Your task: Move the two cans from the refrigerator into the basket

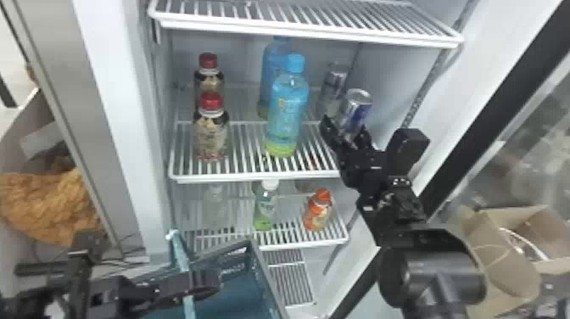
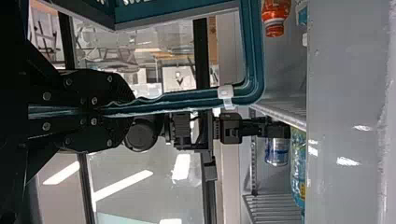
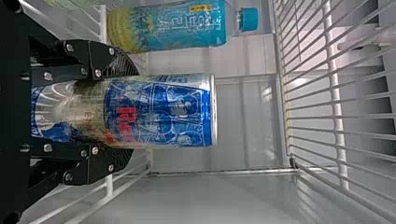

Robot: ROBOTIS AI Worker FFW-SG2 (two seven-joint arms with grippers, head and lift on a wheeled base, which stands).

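WORKPIECE: silver-and-blue cylindrical metal can (image 1: 357, 104), right side of white wire shelf (image 1: 254, 174), near upright, top beyond fingertips | NEARER ARM: right gripper (image 1: 345, 126), clamped on can sides | TARGET: teal plastic basket (image 1: 266, 271), lower, leftward; left gripper (image 2: 122, 109) clamped on basket handle (image 2: 182, 103).

1 silver-and-blue can (image 1: 357, 104) with red print is clasped roughly upright in the right gripper (image 1: 345, 126), inside the open, white-walled refrigerator (image 1: 112, 106). Just behind it, 1 silver can (image 1: 335, 85) stands upright. The teal basket (image 1: 227, 299) is below, its raised handle (image 1: 180, 250) clamped in the left gripper (image 1: 205, 285).
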